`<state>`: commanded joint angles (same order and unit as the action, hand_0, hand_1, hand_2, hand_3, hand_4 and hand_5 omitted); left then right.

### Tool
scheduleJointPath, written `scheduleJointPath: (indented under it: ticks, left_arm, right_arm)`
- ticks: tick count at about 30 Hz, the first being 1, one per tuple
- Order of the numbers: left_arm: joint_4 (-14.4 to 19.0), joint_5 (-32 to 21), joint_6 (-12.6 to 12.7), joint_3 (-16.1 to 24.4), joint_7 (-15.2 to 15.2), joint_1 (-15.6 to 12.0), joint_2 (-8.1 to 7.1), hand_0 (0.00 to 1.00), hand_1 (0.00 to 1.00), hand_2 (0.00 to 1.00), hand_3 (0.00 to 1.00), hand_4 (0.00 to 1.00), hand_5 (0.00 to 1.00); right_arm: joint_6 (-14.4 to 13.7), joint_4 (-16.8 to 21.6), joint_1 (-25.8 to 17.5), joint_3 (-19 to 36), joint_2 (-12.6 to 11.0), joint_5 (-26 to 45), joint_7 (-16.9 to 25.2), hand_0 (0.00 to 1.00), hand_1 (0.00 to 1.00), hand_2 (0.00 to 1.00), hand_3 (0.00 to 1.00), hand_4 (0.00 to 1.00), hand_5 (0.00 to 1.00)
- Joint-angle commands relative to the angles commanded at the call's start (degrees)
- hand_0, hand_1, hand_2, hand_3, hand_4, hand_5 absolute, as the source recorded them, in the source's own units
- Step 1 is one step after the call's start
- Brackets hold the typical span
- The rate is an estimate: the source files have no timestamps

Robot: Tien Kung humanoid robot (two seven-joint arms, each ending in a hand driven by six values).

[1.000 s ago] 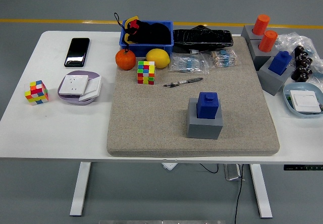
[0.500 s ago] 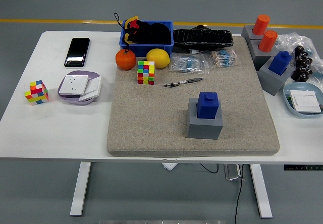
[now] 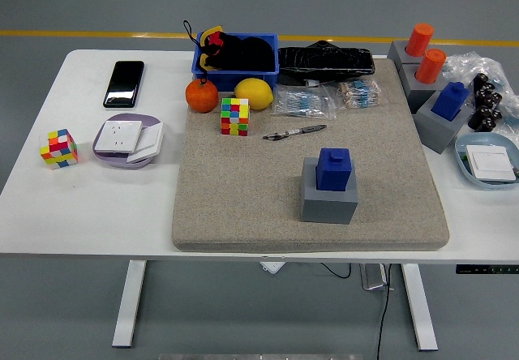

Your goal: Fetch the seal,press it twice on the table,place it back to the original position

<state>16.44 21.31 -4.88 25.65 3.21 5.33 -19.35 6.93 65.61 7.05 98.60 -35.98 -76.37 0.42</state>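
Seal [image 3: 333, 169], blue, upright in grey holder [image 3: 329, 195]

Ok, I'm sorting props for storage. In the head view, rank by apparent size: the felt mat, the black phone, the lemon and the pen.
Largest to smallest:
1. felt mat
2. black phone
3. lemon and pen: the pen is longer but far thinner, so I won't rank these two.

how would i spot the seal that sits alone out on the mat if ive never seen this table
Find the beige felt mat covering the middle of the white table. Toward its front right stands a grey block with the blue seal on top. The other seals crowd the mat's far right edge; this one stands alone, below the pen.
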Motion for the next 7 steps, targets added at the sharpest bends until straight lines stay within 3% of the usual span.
scheduleJointPath:
  ticks: [7]
  left_arm:
    - [-0.06, -0.11, -0.04, -0.02, 0.05, 0.02, 0.11, 0.789, 0.748, 0.745, 0.773, 0.798, 0.482]
  right_arm:
    - [0.03, -0.01, 0.09, -0.16, -0.03, 0.0, -0.06, 0.887, 0.841, 0.815, 0.802, 0.998, 0.632]
